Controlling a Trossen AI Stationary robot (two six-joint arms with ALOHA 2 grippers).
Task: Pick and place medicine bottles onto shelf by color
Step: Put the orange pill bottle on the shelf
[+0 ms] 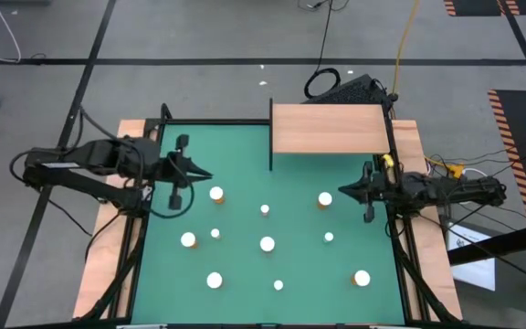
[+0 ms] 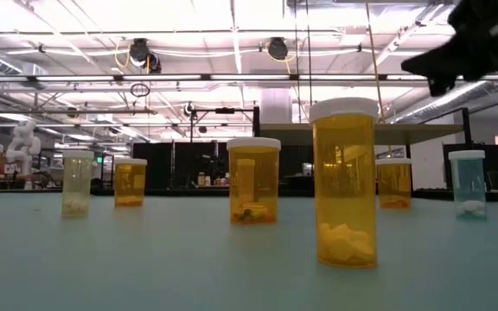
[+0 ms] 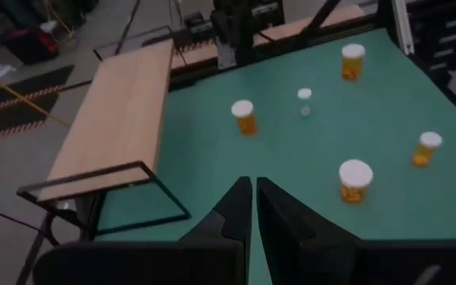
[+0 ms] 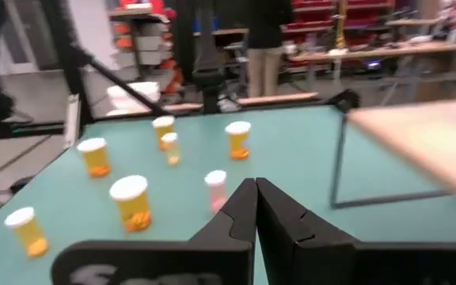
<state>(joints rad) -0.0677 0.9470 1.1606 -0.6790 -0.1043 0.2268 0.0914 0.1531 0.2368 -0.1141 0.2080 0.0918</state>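
ten medicine bottles [image 1: 267,244] with white caps stand on the green mat [image 1: 245,146], all upright and well apart from each other. taking the middle bottle as the clock's centre in the high view: one small bottle [image 1: 265,209] is at twelve, one [image 1: 325,198] at two, one small one [image 1: 329,237] at three, one [image 1: 362,278] at four, one small one [image 1: 278,285] at six, one [image 1: 215,280] at eight, two at nine, a small one [image 1: 215,233] and a bigger one [image 1: 188,239] past it, and one [image 1: 216,193] at ten. in the low view most have orange bodies, one looks pale yellow [image 2: 77,182] and one pale blue [image 2: 467,183].

one shelf [image 1: 329,128], a light wooden board on a thin black frame, sits at the mat's far edge, at twelve to one. no bottle is on it.

the left gripper [image 1: 206,175] hangs over the mat at ten, near the bottle there, fingers pressed together on nothing. the right gripper [image 1: 343,191] hangs at two, just beside the two o'clock bottle, fingers pressed together too, holding nothing.
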